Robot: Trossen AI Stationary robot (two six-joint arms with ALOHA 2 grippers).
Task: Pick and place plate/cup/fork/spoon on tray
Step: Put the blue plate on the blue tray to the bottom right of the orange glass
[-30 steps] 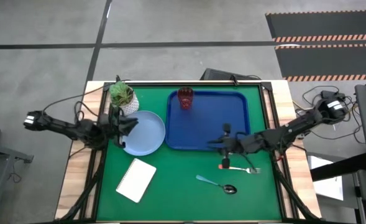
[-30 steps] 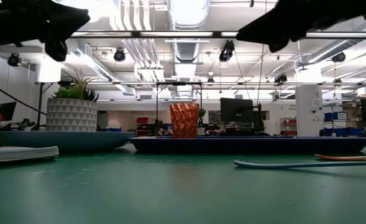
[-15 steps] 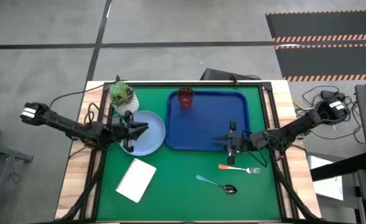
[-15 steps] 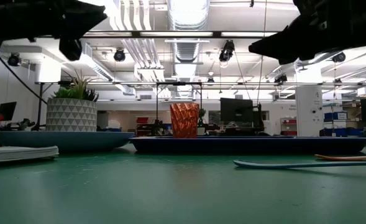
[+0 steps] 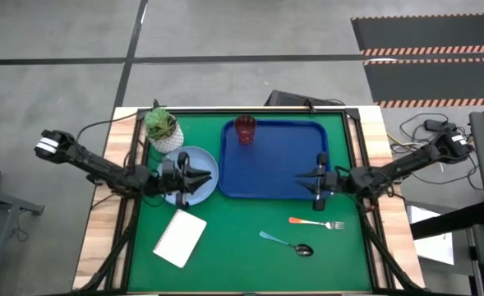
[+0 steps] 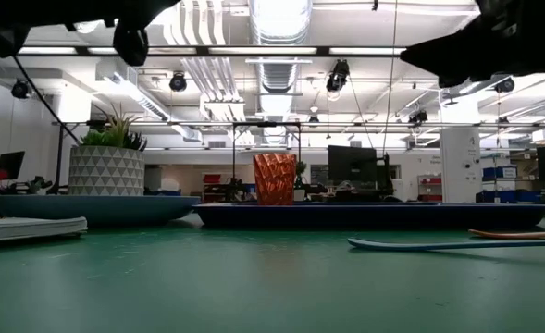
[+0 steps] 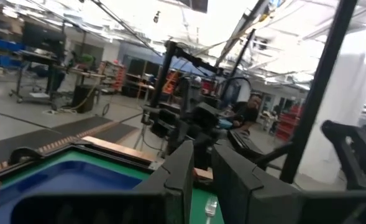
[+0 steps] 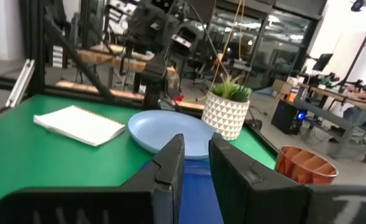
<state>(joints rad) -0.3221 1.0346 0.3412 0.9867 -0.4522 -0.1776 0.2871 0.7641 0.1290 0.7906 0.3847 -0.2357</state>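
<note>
Left gripper point(image 5: 199, 175) hovers over plate point(image 5: 202, 161), fingers nearly together, holding nothing. Right gripper point(image 5: 318, 180) hangs over tray point(image 5: 274, 164) right edge, fingers narrowly apart, holding nothing. Cup point(image 5: 245, 129) stands on tray's far left corner. Fork point(image 5: 316, 222) and spoon point(image 5: 286, 242) lie on bench point(image 5: 242, 263), near side of tray.

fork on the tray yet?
No, in the high view the fork lies on the green mat, below the tray and apart from it, beside the spoon.
</note>
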